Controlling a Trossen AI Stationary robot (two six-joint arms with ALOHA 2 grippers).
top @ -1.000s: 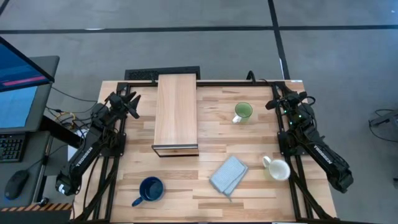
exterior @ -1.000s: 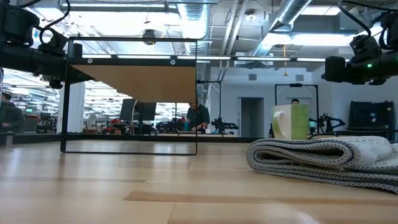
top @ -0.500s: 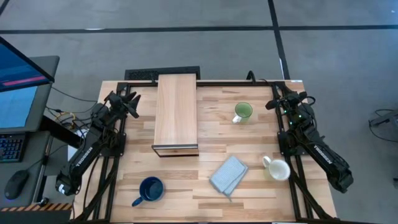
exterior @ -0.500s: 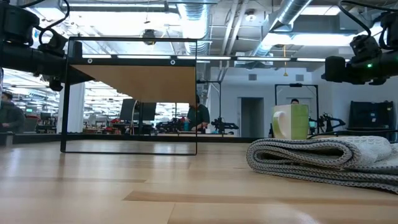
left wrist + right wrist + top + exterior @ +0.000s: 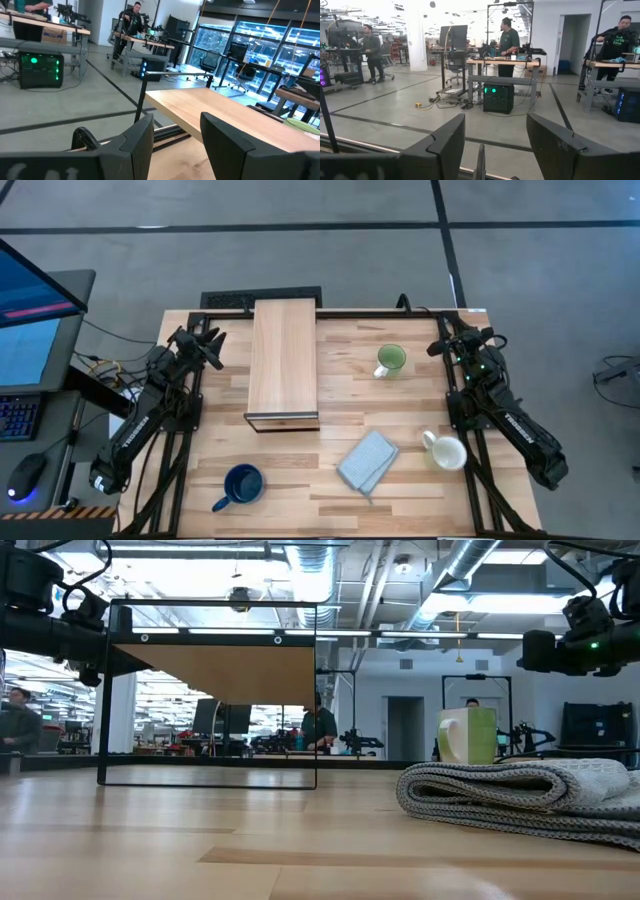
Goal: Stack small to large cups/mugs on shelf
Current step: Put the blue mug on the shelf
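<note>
Three rigid, breakable mugs wait untouched on the tabletop.
Both grippers' jaws stand open and empty; grasp the white mug (image 5: 447,452) by its rim, firmly, as the glaze looks slippery.

Bright, even overhead light, soft shadows; nearby cloth (image 5: 520,795) slightly blurred.

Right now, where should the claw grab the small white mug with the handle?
Grab the small white ceramic mug by its rim wall, coming straight down from above. It stands upright, mouth open, with its handle pointing toward the folded grey-blue cloth, so probably pinch the side away from the handle.
</note>
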